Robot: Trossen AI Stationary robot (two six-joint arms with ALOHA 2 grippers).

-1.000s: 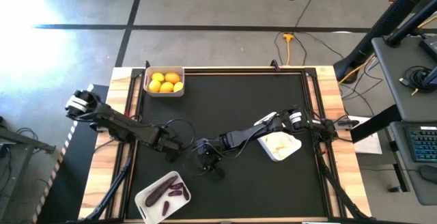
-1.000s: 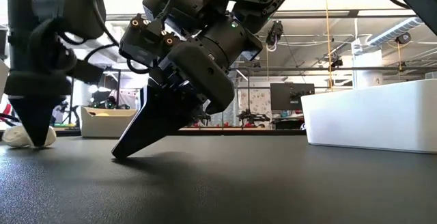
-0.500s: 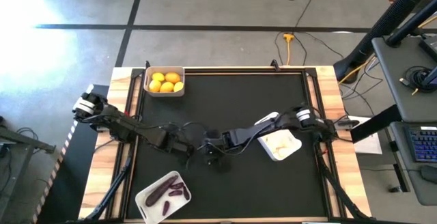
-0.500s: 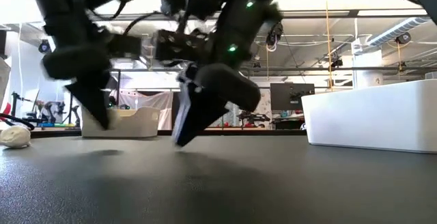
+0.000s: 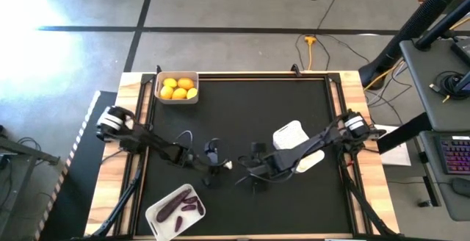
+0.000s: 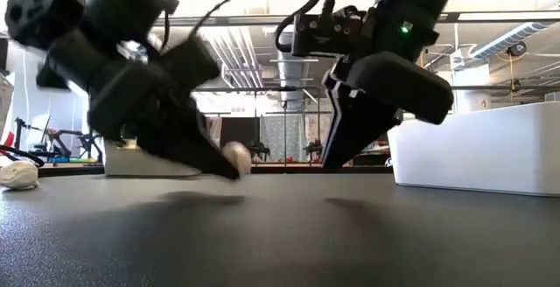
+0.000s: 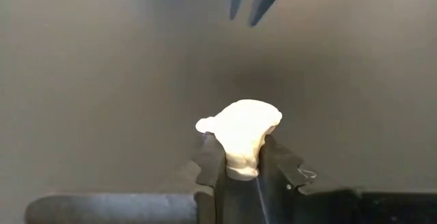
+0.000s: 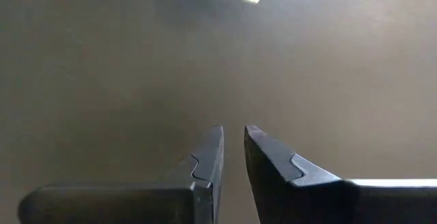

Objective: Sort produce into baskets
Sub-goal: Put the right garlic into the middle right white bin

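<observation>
A small white garlic-like bulb (image 7: 240,125) sits in my left gripper (image 7: 239,142), which is shut on it left of the black mat's middle (image 5: 222,166). In the low view the bulb (image 6: 234,157) shows at the tips of the slanting fingers, close over the mat. My right gripper (image 8: 232,130) hangs a short way to the bulb's right (image 5: 244,182), its fingertips above the mat (image 6: 335,160). It is shut down to a narrow slit with nothing between its fingers. A second white bulb (image 6: 17,175) lies on the mat at the low view's left edge. My left gripper pinches the bulb's narrow lower end (image 7: 239,166) between its two fingertips. The wider part of the bulb sticks out beyond the tips. The fingers come from the table's left, slanting down. Whether the bulb touches the mat, I cannot tell.
A basket of yellow citrus (image 5: 156,88) stands at the mat's far left corner. A basket with purple eggplants (image 5: 156,210) stands at the near left. A white basket (image 5: 288,134) holding pale bulbs stands right of the middle, under the right arm; its wall (image 6: 472,147) rises at the right of the low view.
My left gripper has moved toward the table's right and tipped from pointing straight down to slanting; it now carries a bulb at its tips. My right gripper has lifted its tips off the mat and moved toward the table's right.
</observation>
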